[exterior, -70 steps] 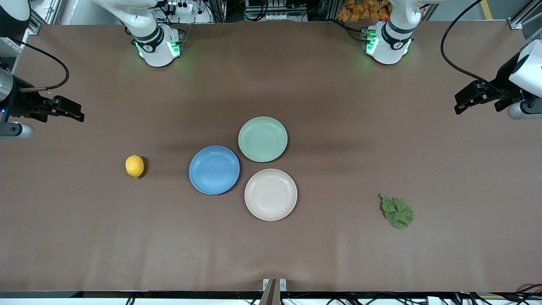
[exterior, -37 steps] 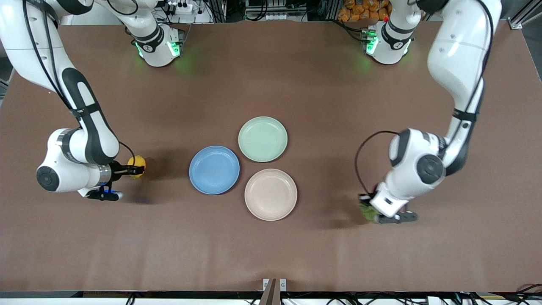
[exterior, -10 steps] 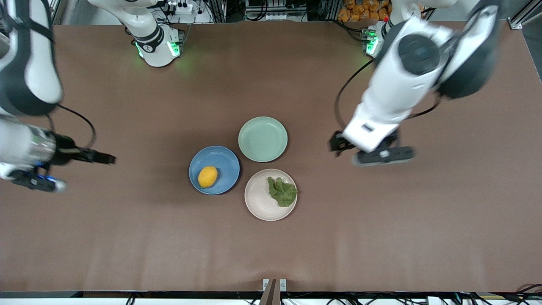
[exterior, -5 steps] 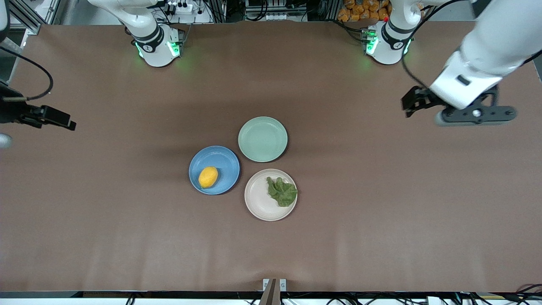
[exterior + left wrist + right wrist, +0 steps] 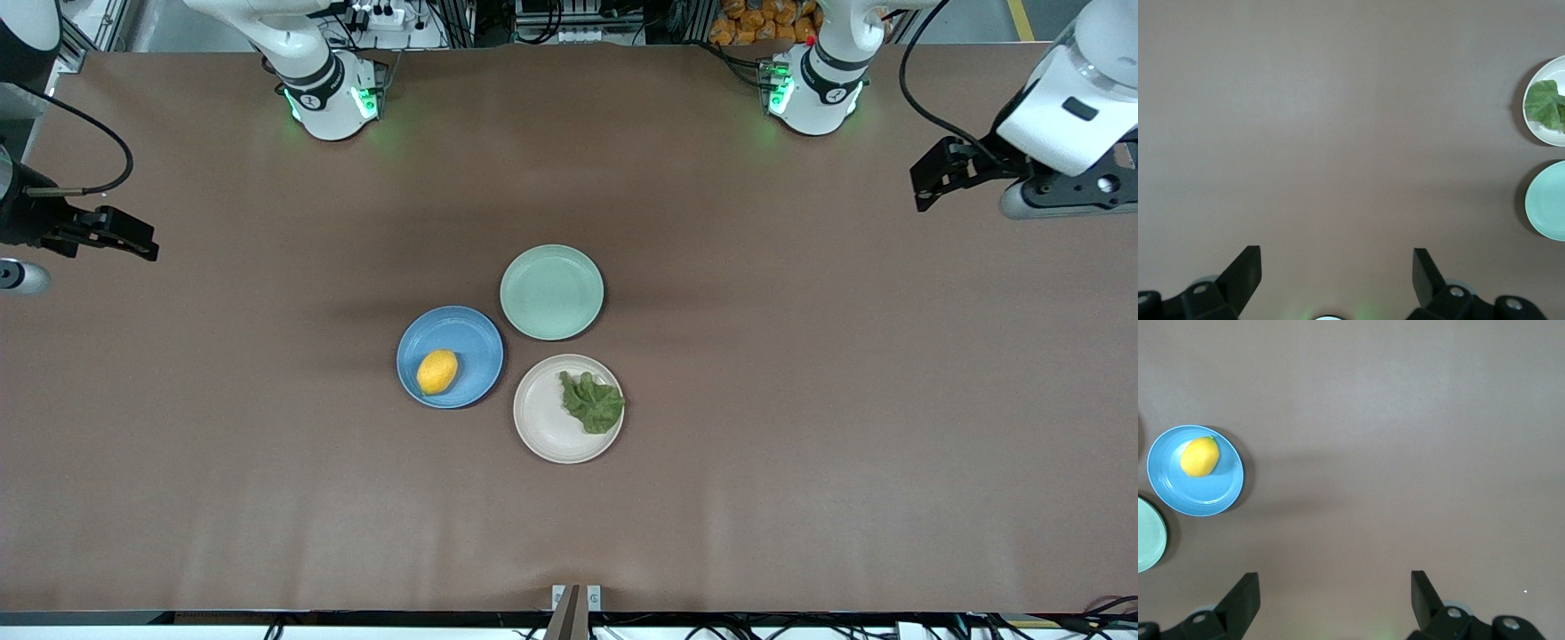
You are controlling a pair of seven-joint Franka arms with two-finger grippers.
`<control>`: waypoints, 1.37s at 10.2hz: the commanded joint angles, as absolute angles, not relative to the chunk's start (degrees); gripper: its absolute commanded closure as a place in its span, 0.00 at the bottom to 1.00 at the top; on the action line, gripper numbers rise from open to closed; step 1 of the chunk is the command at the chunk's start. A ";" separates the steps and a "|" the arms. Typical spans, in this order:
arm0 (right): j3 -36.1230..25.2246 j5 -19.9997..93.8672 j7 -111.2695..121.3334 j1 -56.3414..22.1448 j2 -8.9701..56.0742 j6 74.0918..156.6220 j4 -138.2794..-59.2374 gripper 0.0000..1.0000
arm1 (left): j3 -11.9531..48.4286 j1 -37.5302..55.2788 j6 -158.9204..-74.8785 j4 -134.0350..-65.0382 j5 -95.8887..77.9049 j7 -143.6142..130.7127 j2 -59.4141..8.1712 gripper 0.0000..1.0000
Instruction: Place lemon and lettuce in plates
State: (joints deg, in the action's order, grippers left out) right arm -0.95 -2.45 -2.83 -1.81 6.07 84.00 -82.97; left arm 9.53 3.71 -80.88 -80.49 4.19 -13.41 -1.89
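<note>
The lemon (image 5: 436, 372) lies in the blue plate (image 5: 471, 338); both also show in the right wrist view, lemon (image 5: 1199, 456) on the plate (image 5: 1218, 493). The lettuce (image 5: 592, 402) lies in the beige-pink plate (image 5: 544, 418), toward its rim on the left arm's side; the left wrist view shows the leaf (image 5: 1546, 105) on that plate (image 5: 1555, 137). My right gripper (image 5: 142, 246) is open and empty, high over the table's edge at the right arm's end. My left gripper (image 5: 923, 187) is open and empty, high over the left arm's end.
A mint-green plate (image 5: 551, 292) sits empty, close to the other two and farther from the front camera. It shows partly in both wrist views, left (image 5: 1548, 200) and right (image 5: 1148, 543). Both arm bases stand at the table's back edge.
The left arm has drawn slightly back and up toward its own end of the table since half a second ago. The lemon and the lettuce have stayed in their plates.
</note>
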 commanded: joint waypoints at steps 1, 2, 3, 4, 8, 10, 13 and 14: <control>-0.09 -3.43 -2.11 -1.76 5.36 86.04 -84.02 0.00 | 10.81 -0.25 -81.12 -82.44 0.29 -12.31 -0.27 0.00; 0.35 -3.43 -2.11 -2.02 5.27 86.57 -84.28 0.00 | 10.72 -0.35 -81.21 -82.53 0.18 -12.30 -0.26 0.00; 0.35 -3.43 -1.85 -2.02 5.36 86.75 -84.29 0.00 | 10.72 -0.35 -81.21 -82.62 0.35 -12.39 -0.35 0.00; 0.35 -3.43 -0.45 -1.93 5.27 87.62 -84.37 0.00 | 10.81 -0.44 -81.73 -83.14 0.35 -12.31 -0.18 0.00; 0.26 -2.29 0.18 -1.76 5.27 87.54 -84.55 0.00 | 10.72 -0.53 -87.60 -91.82 0.18 -12.30 5.61 0.00; 0.26 -2.20 0.18 -1.76 5.19 87.45 -84.64 0.00 | 10.46 -0.53 -87.63 -92.11 0.18 -12.39 5.89 0.00; 0.26 -2.20 0.18 -1.76 4.84 87.01 -85.07 0.00 | 9.93 -0.53 -87.63 -92.46 0.09 -12.39 6.59 0.00; 0.18 -2.20 0.18 -1.84 4.22 87.10 -85.77 0.00 | 9.93 -0.61 -87.54 -92.72 0.09 -12.48 6.94 0.00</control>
